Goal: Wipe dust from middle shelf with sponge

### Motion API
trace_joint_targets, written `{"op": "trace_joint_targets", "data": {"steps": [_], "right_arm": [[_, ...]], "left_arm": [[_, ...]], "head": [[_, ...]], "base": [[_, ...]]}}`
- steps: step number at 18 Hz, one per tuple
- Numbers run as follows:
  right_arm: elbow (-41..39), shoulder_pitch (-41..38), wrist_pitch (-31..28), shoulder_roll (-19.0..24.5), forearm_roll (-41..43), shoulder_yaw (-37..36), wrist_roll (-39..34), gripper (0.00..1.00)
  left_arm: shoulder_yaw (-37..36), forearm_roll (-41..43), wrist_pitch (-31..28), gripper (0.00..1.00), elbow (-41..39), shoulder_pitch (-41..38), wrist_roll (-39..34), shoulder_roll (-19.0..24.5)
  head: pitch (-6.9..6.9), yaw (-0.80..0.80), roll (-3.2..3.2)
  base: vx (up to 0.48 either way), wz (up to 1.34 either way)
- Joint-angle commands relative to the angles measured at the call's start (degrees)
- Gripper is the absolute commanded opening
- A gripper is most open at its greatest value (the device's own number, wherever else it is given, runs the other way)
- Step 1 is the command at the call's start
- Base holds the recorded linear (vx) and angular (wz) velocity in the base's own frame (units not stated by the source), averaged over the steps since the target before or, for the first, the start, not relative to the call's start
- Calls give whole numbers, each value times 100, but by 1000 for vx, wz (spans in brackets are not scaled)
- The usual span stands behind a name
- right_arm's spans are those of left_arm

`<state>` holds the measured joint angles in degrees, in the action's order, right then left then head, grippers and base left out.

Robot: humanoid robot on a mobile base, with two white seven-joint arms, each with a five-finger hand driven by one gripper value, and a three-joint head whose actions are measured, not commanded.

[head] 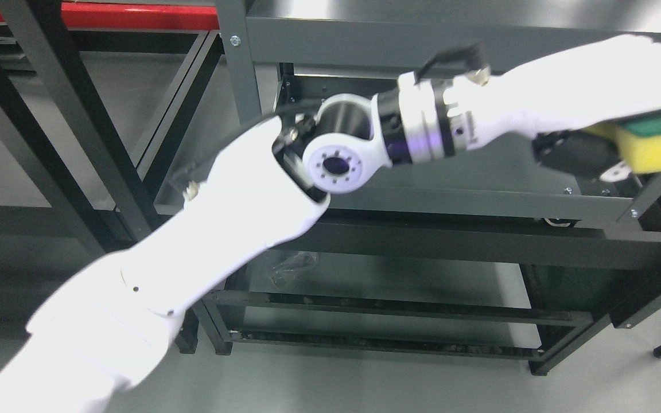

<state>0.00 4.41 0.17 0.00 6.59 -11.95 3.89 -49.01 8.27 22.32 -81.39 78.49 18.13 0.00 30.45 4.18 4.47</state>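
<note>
Clearly the left hand (588,115), closed around the yellow-and-green sponge (660,143) at the far right, could knock the shelf frame (611,203) beneath and lose its hold.

- The left arm (204,229) enters from seven o'clock and runs diagonally toward two o'clock, crossing in front of the shelf unit (422,229); its wrist joint (339,163) sits just above the picture's centre
- The left hand (588,92) lies at two o'clock, inside the opening above the middle shelf (479,198); the sponge (660,143) is held under it at three o'clock, touching the hand, at the picture's right edge
- The top shelf (451,40) spans twelve to two o'clock, above the hand
- The lower shelf (399,287) lies at five o'clock, beneath the middle shelf
- A second frame (78,115) stands at ten o'clock, left of the shelf unit
</note>
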Motion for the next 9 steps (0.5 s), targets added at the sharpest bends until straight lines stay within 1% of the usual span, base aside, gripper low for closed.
{"op": "trace_joint_targets", "data": {"steps": [1, 3, 8, 9], "right_arm": [[-100, -1, -421, -100, 0, 0, 24, 100], [-100, -1, -421, -100, 0, 0, 24, 100], [-100, -1, -421, -100, 0, 0, 24, 100], [-100, -1, -421, -100, 0, 0, 24, 100]], "left_arm": [[-513, 1631, 123, 0, 1036, 1642, -64, 100], [-496, 2264, 342, 0, 1422, 1819, -143, 100], [-136, 3495, 1036, 0, 2047, 1837, -196, 100], [-109, 3637, 1134, 0, 2196, 1837, -222, 100]], "head": [[0, 0, 0], [0, 0, 0], [0, 0, 0], [-1, 0, 0]], "base": [[16, -8], [8, -43], [-1, -5], [-11, 0]]}}
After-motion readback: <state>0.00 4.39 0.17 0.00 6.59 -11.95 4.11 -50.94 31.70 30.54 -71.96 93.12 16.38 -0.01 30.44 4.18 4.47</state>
